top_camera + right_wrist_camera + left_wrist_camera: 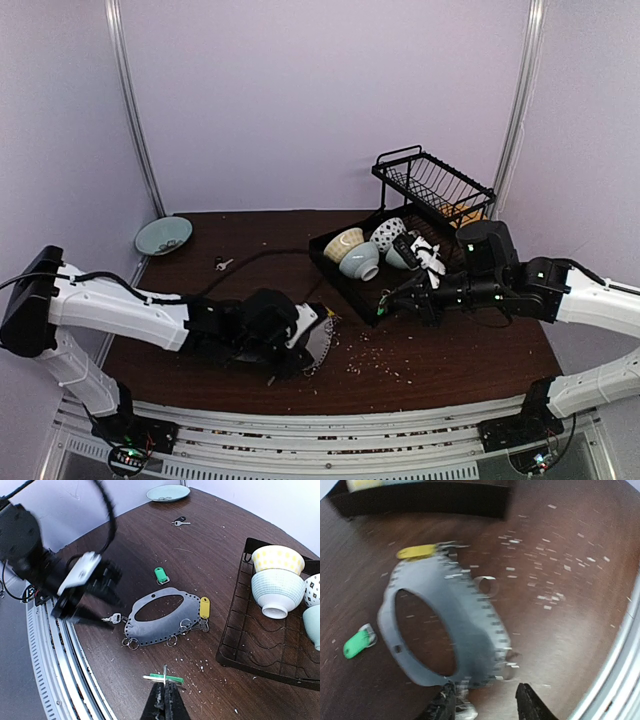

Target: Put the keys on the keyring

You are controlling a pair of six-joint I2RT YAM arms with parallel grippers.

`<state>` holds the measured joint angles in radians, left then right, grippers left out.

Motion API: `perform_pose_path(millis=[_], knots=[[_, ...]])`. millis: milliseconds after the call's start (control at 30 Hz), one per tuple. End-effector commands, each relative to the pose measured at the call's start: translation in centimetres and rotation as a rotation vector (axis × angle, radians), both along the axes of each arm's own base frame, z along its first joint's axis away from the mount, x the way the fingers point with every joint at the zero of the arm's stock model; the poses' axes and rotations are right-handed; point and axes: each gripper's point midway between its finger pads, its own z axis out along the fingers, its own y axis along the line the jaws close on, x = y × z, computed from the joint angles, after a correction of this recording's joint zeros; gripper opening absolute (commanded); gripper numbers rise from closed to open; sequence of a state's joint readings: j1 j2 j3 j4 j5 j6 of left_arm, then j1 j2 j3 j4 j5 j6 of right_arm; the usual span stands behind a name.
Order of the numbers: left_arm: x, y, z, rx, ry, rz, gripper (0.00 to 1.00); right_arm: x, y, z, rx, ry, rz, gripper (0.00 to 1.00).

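The keyring is a flat grey plate (155, 629) with an oval hole, a perforated edge and small split rings (172, 641); it also shows in the left wrist view (465, 615). A yellow-tagged key (204, 607) and a silver key (113, 618) hang at its edge. A green-tagged key (160, 574) lies loose beyond it. My right gripper (164, 690) is shut on another green-tagged key (165, 678), held above the table to the right of the plate. My left gripper (487, 705) is open at the plate's near edge, its left finger beside the silver key (465, 711).
A black tray (345, 283) holds several bowls (360, 262) at the centre right, with a wire dish rack (435, 185) behind it. A teal plate (163, 236) stands at the back left and a dark-headed key (222, 264) lies near it. White crumbs litter the table.
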<state>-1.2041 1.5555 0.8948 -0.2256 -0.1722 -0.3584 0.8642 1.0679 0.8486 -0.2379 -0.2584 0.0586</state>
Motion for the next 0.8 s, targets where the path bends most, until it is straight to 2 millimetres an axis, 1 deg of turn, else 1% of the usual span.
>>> perform_pose_path(millis=[0,100,167,200,267,300,333,367,400,433,467,500,533,633,767], knots=[[2.5,1.1,2.4,-0.250,0.079,0.107,0.44,0.2,0.0,0.1,0.007,0.003,-0.004,0.00],[3.0,-0.9,5.0,-0.294,-0.016,-0.024,0.46,0.3,-0.1,-0.2,0.001,0.003,-0.002,0.00],[2.7,-2.5,6.0,-0.318,-0.047,-0.216,0.46,0.4,-0.1,-0.2,0.010,0.005,0.007,0.00],[2.5,-3.1,6.1,-0.333,-0.047,-0.319,0.46,0.4,0.0,-0.2,0.019,0.006,0.016,0.00],[4.2,-3.3,5.7,-0.335,-0.056,-0.421,0.46,0.6,0.0,-0.2,0.026,0.011,0.026,0.00],[5.3,-3.3,5.0,-0.330,-0.047,-0.469,0.44,0.7,0.0,-0.3,0.024,0.013,0.029,0.00],[6.8,-4.0,4.9,-0.329,-0.053,-0.495,0.41,0.9,-0.1,-0.5,0.019,0.017,0.031,0.00],[7.6,-4.1,3.4,-0.296,-0.029,-0.532,0.36,1.0,-0.2,-0.7,0.014,0.021,0.032,0.00],[8.5,-5.2,3.2,-0.275,-0.027,-0.584,0.33,1.2,-0.3,-0.9,0.010,0.025,0.029,0.00],[8.6,-5.8,2.2,-0.246,-0.010,-0.632,0.31,1.3,-0.4,-1.1,0.005,0.030,0.025,0.00],[8.3,-6.2,1.4,-0.230,0.012,-0.696,0.30,1.4,-0.6,-1.2,0.001,0.036,0.021,0.00],[7.7,-6.1,0.5,-0.211,0.040,-0.750,0.31,1.5,-0.7,-1.3,-0.001,0.039,0.018,0.00],[7.6,-6.2,-0.1,-0.197,0.026,-0.796,0.31,1.5,-0.8,-1.4,-0.001,0.043,0.016,0.00],[7.9,-6.3,-1.3,-0.135,-0.004,-0.900,0.32,1.6,-0.9,-1.5,0.005,0.045,0.017,0.00],[7.5,-6.5,-2.7,-0.096,0.048,-1.009,0.33,1.9,-1.0,-1.6,0.006,0.048,0.013,0.00]])
